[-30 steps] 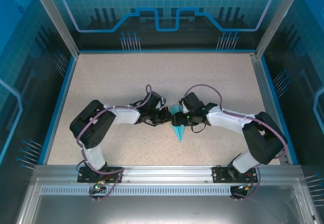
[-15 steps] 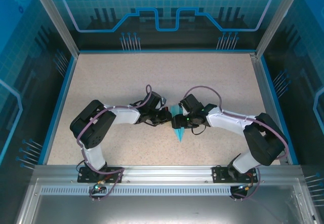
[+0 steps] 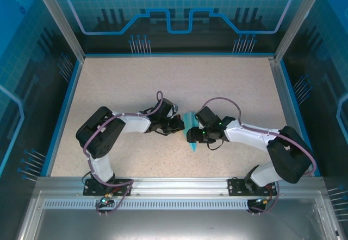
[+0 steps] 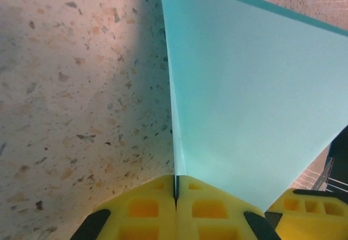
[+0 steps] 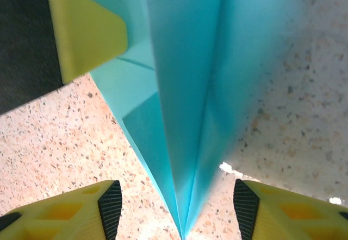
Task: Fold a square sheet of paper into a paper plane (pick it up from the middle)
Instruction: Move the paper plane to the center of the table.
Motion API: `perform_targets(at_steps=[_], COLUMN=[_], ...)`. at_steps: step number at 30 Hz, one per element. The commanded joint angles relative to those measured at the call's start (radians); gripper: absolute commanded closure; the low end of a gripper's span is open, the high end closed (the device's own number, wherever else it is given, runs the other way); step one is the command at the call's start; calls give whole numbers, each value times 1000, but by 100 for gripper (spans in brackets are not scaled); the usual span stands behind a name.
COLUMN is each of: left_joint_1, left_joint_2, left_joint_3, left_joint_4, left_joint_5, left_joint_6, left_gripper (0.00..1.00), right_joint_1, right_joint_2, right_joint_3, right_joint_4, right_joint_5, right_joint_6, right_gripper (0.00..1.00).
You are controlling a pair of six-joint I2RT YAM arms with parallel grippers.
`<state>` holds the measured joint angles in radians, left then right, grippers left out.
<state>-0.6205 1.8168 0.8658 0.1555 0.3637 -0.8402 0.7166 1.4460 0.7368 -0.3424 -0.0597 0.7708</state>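
Arms stand bolted side by side at the near edge of the speckled tabletop (image 3: 136, 82), and both bend in to meet near the middle. There the paper plane (image 3: 188, 119) lies, light blue-green, with its sharp tip pointing back at the near edge. The right gripper (image 3: 191, 137) is over the pointed end. Its two yellow fingers (image 5: 81, 207) stand wide apart, one on each side of the tip, and they do not touch the paper. A fold line runs up the middle of the plane, away from the tip. A bit farther in, the left gripper (image 3: 176, 125) comes at the plane from the left side. Its fingers (image 4: 147, 202) are squeezed tight together, with an edge of the paper pinched between them. A dark shadow falls on the tabletop beside that flap. Behind it all is a blue wall (image 3: 179, 12) with bright lines on it.
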Motion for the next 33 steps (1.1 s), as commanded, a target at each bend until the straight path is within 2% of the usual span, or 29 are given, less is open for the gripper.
perform_targets(at_steps=[1, 5, 13, 19, 24, 33], left_joint_1=[10, 10, 10, 10, 11, 9], left_joint_2=[7, 9, 9, 9, 9, 11], left_joint_3=[-5, -5, -4, -3, -3, -3], left_joint_4=[-5, -4, 1, 0, -1, 0], left_joint_5=[-9, -6, 3, 6, 7, 7], left_joint_6=[-12, -13, -14, -16, -17, -15], left_gripper=[100, 100, 100, 100, 100, 100], right_joint_1=[22, 27, 39, 39, 41, 43], right_joint_2=[-34, -35, 2, 23, 25, -43], right_joint_3=[-22, -25, -4, 6, 11, -2], right_joint_4=[-9, 6, 22, 31, 34, 18], right_joint_5=[16, 6, -11, -10, -14, 2], right_joint_6=[56, 55, 36, 30, 26, 31], right_gripper=[41, 42, 51, 52, 59, 59])
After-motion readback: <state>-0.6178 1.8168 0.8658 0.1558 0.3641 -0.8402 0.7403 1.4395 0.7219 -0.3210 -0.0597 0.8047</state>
